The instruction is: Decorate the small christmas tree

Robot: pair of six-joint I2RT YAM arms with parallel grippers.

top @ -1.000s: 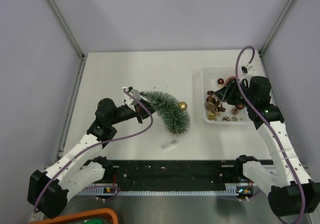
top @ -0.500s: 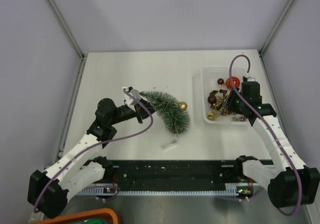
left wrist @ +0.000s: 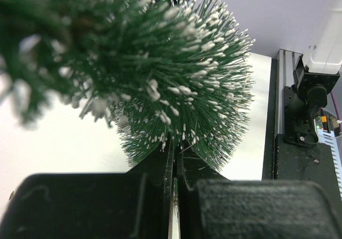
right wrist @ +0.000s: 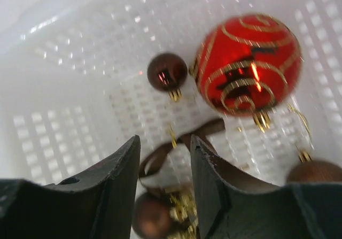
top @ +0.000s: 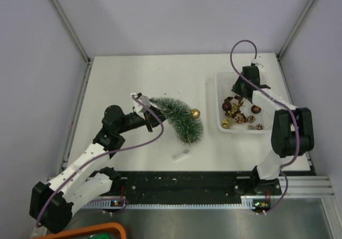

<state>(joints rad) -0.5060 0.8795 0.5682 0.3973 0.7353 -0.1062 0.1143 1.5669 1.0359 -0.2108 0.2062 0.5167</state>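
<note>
While your left gripper (left wrist: 173, 161) is clamped tight on the narrow end of the small christmas tree (top: 181, 118), the tree leans over near the middle of the table (top: 123, 78), its wide end toward you. A gold bauble (top: 195, 113) sits against its right flank. From the left wrist, bristles fill nearly everything ahead of the closed fingers, so you see little past them. A small pale scrap (top: 180, 154) lies on the table just on your side of the tree.

Your right gripper (right wrist: 164, 145) hangs inside the white basket (top: 219, 78), jaws parted and nothing between them. Beyond the gap a brown ribbon (right wrist: 206, 129) crosses the basket floor. A small brown bauble (right wrist: 166, 72) lies farther on, and touching or just beside it on the right is a large red bauble (right wrist: 247, 62) with gold swirls. More brown ornaments crowd the near corners of that view. From above, the right wrist covers the basket's far part, and the red bauble cannot be seen there.

Compared with a second ago, the right arm has folded up steeply and its wrist has swung from the basket's right side to its far edge. Half a second back the red bauble showed from above; now the wrist hides it. The left arm, the tree and the gold bauble have not shifted.
</note>
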